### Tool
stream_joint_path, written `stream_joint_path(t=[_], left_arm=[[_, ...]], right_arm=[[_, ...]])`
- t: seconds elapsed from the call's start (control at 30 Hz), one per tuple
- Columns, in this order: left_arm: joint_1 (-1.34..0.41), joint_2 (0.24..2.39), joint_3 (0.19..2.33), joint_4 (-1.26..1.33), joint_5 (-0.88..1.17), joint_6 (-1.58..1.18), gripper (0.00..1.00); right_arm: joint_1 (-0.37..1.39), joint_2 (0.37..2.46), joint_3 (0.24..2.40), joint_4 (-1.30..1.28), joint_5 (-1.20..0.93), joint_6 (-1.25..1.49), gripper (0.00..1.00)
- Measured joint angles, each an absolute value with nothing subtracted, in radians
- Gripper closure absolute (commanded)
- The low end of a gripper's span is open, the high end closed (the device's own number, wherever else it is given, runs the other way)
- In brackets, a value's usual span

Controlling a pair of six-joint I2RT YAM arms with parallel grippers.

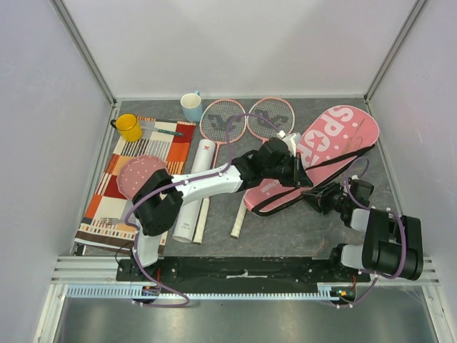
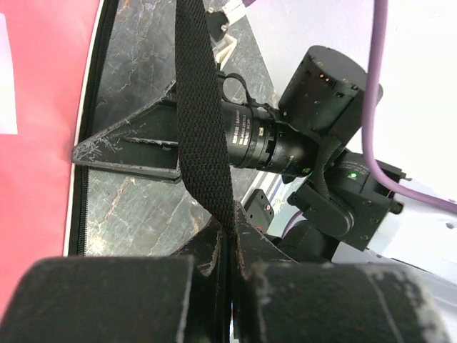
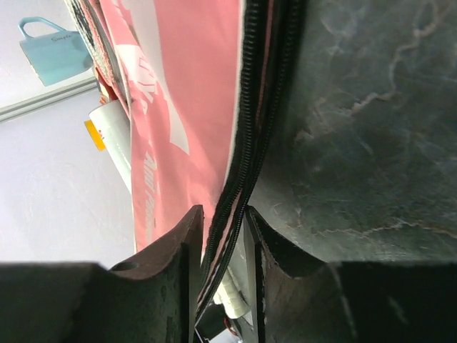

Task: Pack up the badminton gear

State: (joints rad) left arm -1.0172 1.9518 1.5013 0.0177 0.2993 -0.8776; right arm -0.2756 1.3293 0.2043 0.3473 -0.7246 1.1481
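Observation:
The pink "SPORT" racket bag lies at the right of the table. My left gripper is over its lower half, shut on the bag's black strap, which runs up from the fingertips. My right gripper is at the bag's near edge, and its jaws are part open around the black zipper edge. Two pink-framed rackets lie left of the bag, with their white handles pointing toward me. The long white tube lies beside them. I cannot make out any shuttlecocks.
A striped mat with cutlery and a pink dotted dish lies at the left. A yellow mug and a blue mug stand at the back. The right arm's wrist camera is close to my left gripper.

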Motion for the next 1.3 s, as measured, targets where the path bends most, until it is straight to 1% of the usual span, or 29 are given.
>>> stream_joint_path(t=[0.07, 0.13, 0.3, 0.33, 0.4, 0.43, 0.53, 0.67, 0.83, 1.0, 1.3], left_arm=[[-1.019, 1.952, 1.498, 0.016, 0.299, -0.878, 0.98], [-1.019, 1.952, 1.498, 0.016, 0.298, -0.878, 0.98], [-1.019, 1.952, 1.498, 0.016, 0.297, -0.877, 0.98], [-1.019, 1.952, 1.498, 0.017, 0.297, -0.877, 0.98], [-1.019, 1.952, 1.498, 0.016, 0.297, -0.877, 0.98], [-1.019, 1.952, 1.498, 0.016, 0.297, -0.877, 0.98], [-1.019, 1.952, 1.498, 0.016, 0.298, -0.877, 0.98], [-1.019, 1.952, 1.498, 0.016, 0.298, -0.877, 0.98], [-1.019, 1.952, 1.498, 0.016, 0.298, -0.878, 0.98], [-1.019, 1.952, 1.499, 0.017, 0.299, -0.878, 0.98], [-1.024, 1.952, 1.499, 0.017, 0.299, -0.878, 0.98]], right_arm=[[-0.275, 1.314, 0.222, 0.311, -0.723, 1.137, 0.55], [-0.274, 1.269, 0.225, 0.271, -0.717, 1.119, 0.53], [-0.274, 1.151, 0.215, 0.219, -0.718, 1.108, 0.55], [-0.274, 1.137, 0.212, 0.215, -0.718, 1.11, 0.56], [-0.274, 1.124, 0.207, 0.208, -0.719, 1.114, 0.66], [-0.274, 1.121, 0.206, 0.204, -0.72, 1.116, 0.68], [-0.274, 1.118, 0.205, 0.184, -0.723, 1.114, 0.67], [-0.274, 1.093, 0.187, 0.156, -0.737, 1.111, 0.59], [-0.272, 1.034, 0.168, 0.134, -0.767, 1.118, 0.57], [-0.263, 0.979, 0.157, 0.142, -0.774, 1.139, 0.58], [-0.224, 1.022, 0.11, 0.178, -0.77, 1.175, 0.61]])
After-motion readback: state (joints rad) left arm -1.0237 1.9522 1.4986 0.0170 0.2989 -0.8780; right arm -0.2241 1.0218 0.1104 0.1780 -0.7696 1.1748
